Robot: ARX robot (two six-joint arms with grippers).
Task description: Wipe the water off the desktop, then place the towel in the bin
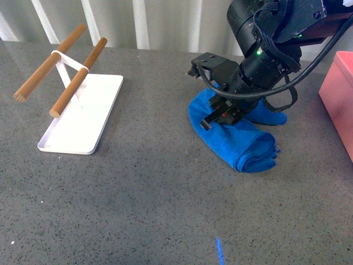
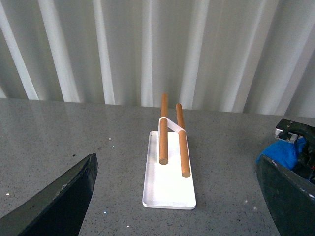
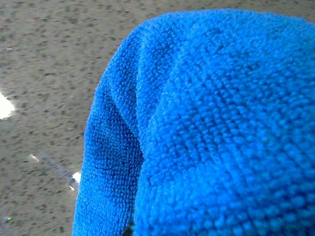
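Towel (image 1: 248,146) on desktop (image 1: 154,193), bin (image 1: 339,94) at rt

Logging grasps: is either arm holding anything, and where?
Left gripper: nothing. Right gripper holds the towel near its middle.

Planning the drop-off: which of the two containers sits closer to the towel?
The salmon-pink bin, at the front view's right edge, just past the towel. The flat white tray with wooden bars lies farther off, to the left.
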